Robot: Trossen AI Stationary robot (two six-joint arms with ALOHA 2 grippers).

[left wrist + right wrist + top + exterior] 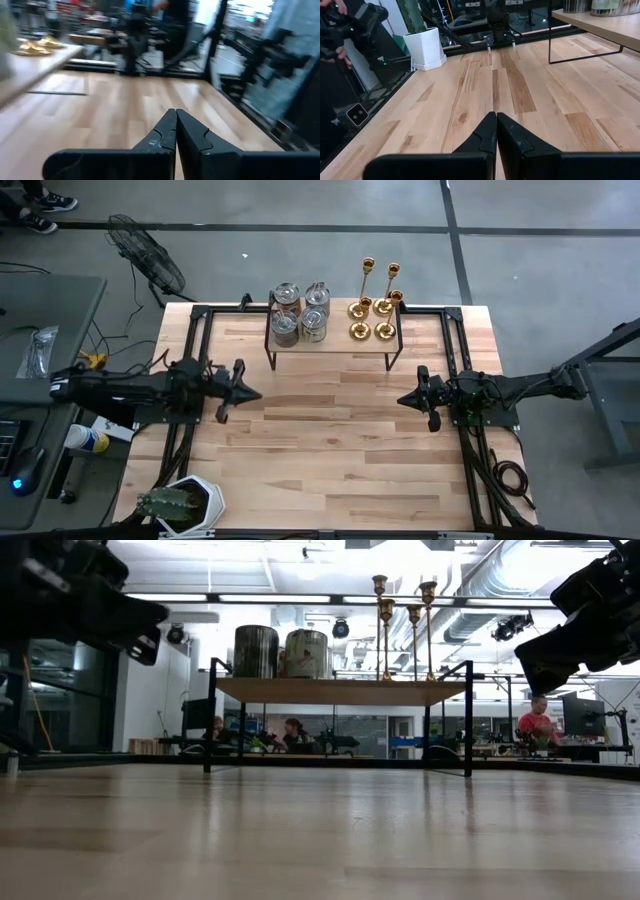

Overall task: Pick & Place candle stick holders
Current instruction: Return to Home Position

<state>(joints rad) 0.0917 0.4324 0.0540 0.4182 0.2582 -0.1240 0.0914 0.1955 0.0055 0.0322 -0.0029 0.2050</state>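
Left fingers point(246, 392), right fingers point(410, 399) clenched empty near opposite bench point(330, 445) edges; gold candlesticks point(383, 307), silver holders point(286, 327) on far-edge shelf point(340, 345).

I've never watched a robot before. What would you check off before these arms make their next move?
1. Left tool shut and empty: ok.
2. Right tool shut and empty: ok.
3. Both tools clear of the shelf, one at each side of the table: ok.
4. Four gold candlesticks upright on the shelf: ok.
5. Four silver holders on the shelf beside them: ok.
6. Candlestick bases apart from one another: ok.
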